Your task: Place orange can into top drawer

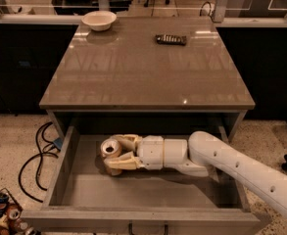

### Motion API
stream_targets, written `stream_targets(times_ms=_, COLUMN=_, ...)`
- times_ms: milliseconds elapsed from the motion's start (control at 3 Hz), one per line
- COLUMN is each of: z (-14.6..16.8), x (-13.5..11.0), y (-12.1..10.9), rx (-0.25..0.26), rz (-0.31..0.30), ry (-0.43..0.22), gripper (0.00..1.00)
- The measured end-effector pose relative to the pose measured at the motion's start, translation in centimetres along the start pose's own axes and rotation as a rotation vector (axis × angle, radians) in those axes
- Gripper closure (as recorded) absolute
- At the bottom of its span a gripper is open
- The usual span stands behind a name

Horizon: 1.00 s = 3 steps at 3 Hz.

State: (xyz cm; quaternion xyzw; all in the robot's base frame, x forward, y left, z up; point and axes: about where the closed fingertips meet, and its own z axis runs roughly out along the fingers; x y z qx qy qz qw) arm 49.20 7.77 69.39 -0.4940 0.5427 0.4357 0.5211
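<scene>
The top drawer stands pulled open under the table; it is a wide grey box with plain walls and floor. My gripper is inside it, left of the middle, reaching in from the right on a white arm. Its two cream fingers are opening around the orange can. The can is orange-brown with a silver top facing up and toward me. It stands low in the drawer, at or just above the floor; I cannot tell whether it touches.
A white shallow bowl and a dark flat remote-like object lie at the far end of the tabletop. Black cables lie on the floor at left. A basket of mixed cans sits at the bottom left.
</scene>
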Motion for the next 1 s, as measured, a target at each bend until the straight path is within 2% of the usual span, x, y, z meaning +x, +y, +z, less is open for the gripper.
stream_targets(times_ms=333, z=0.21, x=-0.08, y=0.13, rx=-0.005, rz=-0.001, ry=-0.001, gripper=0.04)
stream_targets(times_ms=667, z=0.29, x=-0.11, y=0.18, rx=-0.007, rz=-0.001, ry=-0.001, gripper=0.0)
stream_targets(times_ms=1000, z=0.3, x=-0.11, y=0.18, rx=-0.007, rz=-0.001, ry=-0.002, gripper=0.0)
